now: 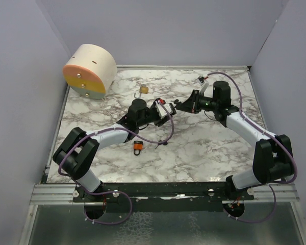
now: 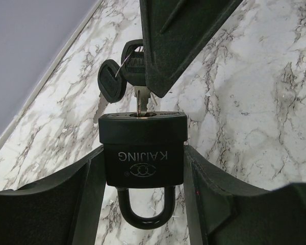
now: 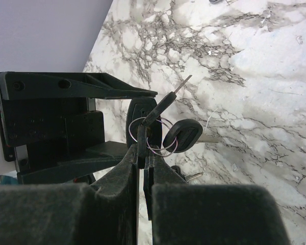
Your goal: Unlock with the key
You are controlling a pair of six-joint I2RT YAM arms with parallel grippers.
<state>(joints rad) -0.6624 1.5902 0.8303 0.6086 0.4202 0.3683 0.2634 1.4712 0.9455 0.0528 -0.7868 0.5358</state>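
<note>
Left jaws clamp 1 padlock (image 2: 143,148) by its flat sides, probably heavy, slick; right jaws pinch the inserted key (image 2: 139,104) by its head.

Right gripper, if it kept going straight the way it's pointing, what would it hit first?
Most likely the black padlock held by the left gripper; its key sits in the keyhole.

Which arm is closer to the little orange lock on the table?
Left. The left arm runs right beside the orange lock; the right arm is far off to its right.
</note>
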